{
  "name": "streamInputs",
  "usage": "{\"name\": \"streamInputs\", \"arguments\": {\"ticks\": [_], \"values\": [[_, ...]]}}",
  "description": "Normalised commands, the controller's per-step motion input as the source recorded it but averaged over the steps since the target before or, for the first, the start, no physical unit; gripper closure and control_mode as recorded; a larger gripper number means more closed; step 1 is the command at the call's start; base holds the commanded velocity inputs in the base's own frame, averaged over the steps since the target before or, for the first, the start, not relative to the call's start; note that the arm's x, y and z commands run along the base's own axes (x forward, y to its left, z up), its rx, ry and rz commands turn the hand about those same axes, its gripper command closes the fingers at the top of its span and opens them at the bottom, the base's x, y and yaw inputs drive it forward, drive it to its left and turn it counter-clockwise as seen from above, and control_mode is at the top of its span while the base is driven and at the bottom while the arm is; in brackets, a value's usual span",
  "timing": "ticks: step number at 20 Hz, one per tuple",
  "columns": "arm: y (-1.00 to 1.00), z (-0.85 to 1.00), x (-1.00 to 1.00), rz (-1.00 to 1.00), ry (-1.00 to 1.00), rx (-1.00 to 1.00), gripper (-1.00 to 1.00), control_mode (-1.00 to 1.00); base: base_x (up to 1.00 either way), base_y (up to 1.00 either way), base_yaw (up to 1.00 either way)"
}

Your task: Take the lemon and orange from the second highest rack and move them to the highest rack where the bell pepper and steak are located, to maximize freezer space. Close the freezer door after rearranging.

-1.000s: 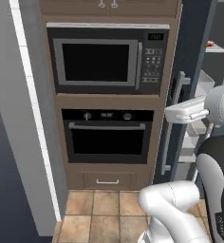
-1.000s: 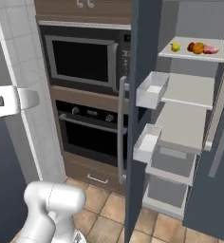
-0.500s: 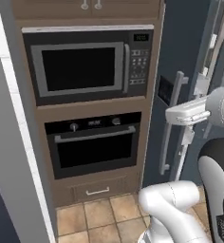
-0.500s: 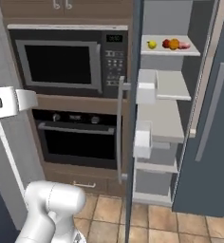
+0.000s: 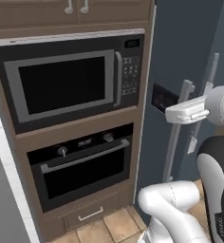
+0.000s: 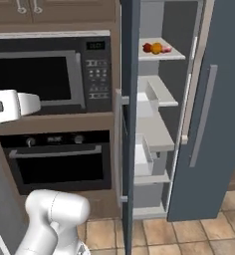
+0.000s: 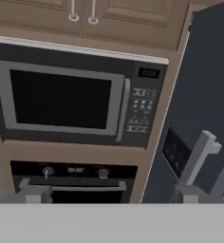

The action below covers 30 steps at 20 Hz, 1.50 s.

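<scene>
Freezer door (image 6: 128, 114) open, seen edge-on. One shelf (image 6: 162, 54) holds bell pepper (image 6: 147, 48), orange (image 6: 157, 48) and what may be steak (image 6: 166, 49); too small to be sure. Lemon not made out, so transfers can't be confirmed. Gripper (image 7: 109, 194) jaws spread wide, empty, facing microwave (image 7: 80, 102). Door closing remains.

A slate-blue freezer door (image 6: 131, 119) with a grey handle (image 5: 178, 128) stands open on a grey-white freezer (image 6: 162, 99) interior, where a dark red bell pepper (image 6: 147, 48), an orange (image 6: 156, 48) and a pinkish steak (image 6: 166, 49) line a pale shelf. A black microwave (image 5: 66, 83) and black oven (image 5: 80, 163) sit in brown cabinetry (image 7: 123, 21) above tan floor tiles (image 6: 189, 234).
</scene>
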Motion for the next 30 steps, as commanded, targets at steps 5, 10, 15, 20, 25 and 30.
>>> {"name": "streamInputs", "arguments": {"ticks": [5,10,15,20,25,30], "values": [[0.00,0.00,0.00,0.00,0.00,0.00,-1.00,1.00,0.37,0.33,-0.43],[0.00,0.00,0.00,0.00,0.00,0.00,-1.00,1.00,0.43,0.38,-0.42],[0.00,0.00,0.00,0.00,0.00,0.00,-1.00,1.00,0.46,0.36,-0.28],[0.00,0.00,0.00,0.00,0.00,0.00,-1.00,1.00,0.36,0.09,-0.30],[0.00,0.00,0.00,0.00,0.00,0.00,-1.00,1.00,0.38,0.03,-0.31],[0.00,0.00,0.00,0.00,0.00,0.00,-1.00,1.00,0.49,0.09,-0.25]]}}
